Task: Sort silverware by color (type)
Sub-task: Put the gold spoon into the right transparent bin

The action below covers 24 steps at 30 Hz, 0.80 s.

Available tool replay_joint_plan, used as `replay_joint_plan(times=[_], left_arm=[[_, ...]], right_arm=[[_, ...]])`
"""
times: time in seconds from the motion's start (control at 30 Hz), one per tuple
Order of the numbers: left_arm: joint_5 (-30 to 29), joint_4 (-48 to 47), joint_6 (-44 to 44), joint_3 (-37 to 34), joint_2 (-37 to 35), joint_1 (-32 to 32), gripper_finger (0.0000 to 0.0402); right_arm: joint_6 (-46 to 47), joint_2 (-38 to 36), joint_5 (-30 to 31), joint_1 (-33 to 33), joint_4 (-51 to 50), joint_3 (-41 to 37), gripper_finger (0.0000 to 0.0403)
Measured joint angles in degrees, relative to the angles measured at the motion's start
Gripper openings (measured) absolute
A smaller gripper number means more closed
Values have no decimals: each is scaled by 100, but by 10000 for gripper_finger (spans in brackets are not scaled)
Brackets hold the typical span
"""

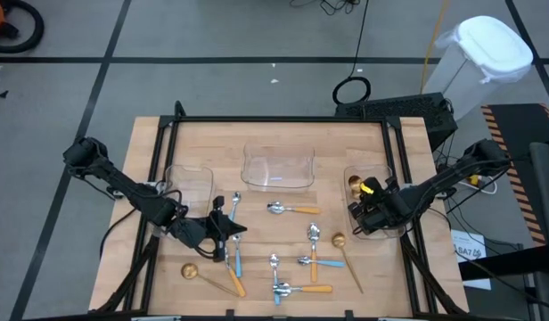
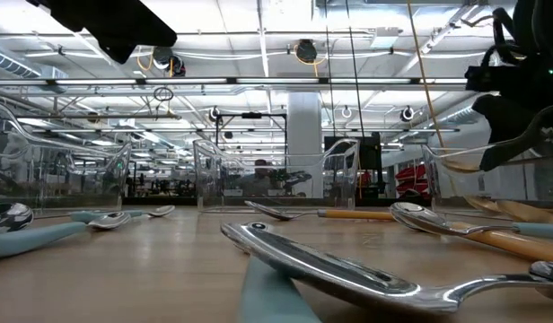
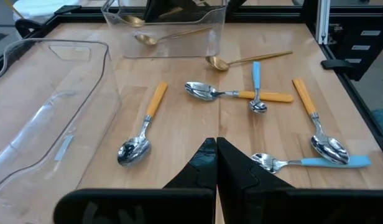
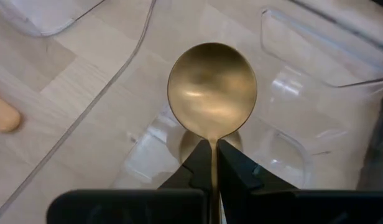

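Right gripper (image 4: 211,163) pinched on a gold spoon (image 4: 212,88) by the handle, bowl hanging over the right tray (image 1: 392,174) at the table's right edge (one gold spoon already inside). Left gripper (image 1: 223,229) closed, empty, raised beside the left tray (image 1: 196,173). Remaining spoons (image 1: 292,209) scattered mid-table, open wood between them

Two dark jointed arms, the right claw (image 1: 365,212) bearing a yellow marking.

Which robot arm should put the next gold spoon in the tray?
The right one, probably. Its gripper is shut on a gold spoon right above the right tray. The left gripper is shut, empty, near blue-handled spoons.
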Motion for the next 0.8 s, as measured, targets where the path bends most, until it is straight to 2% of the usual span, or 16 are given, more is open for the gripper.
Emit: replay_joint_plan(times=[0.8], left_arm=[[0,9,-9,0,0,0,1]], right_arm=[[-2,4,-236,0,885,-635,8]])
